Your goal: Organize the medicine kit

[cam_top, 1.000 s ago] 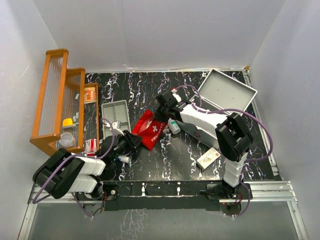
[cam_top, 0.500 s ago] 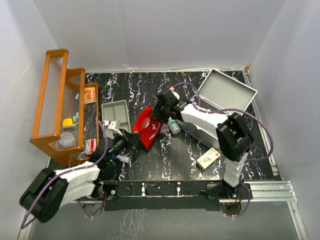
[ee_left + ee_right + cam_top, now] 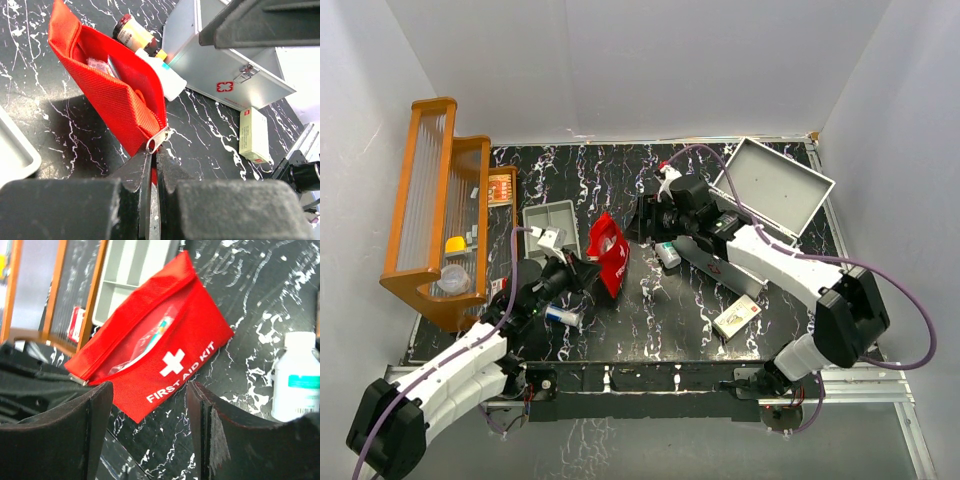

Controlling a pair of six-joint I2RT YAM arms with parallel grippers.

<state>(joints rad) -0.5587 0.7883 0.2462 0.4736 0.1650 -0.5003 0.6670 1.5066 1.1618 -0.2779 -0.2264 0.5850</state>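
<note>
Left tool (image 3: 152, 164) pinches the red pouch (image 3: 115, 100) by its zipper end; right tool (image 3: 150, 392) stands open; right wrist view shows the pouch's white cross, left wrist view its inside.

Bright even overhead light, soft shadows, sharp top view, close foreground blurred in wrist views

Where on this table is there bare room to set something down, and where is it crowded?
Bare: the far strip between the grey tray and the medicine kit, and the near strip between the red pouch and the small box. Crowded: the middle, around pouch, white bottle and kit.
</note>
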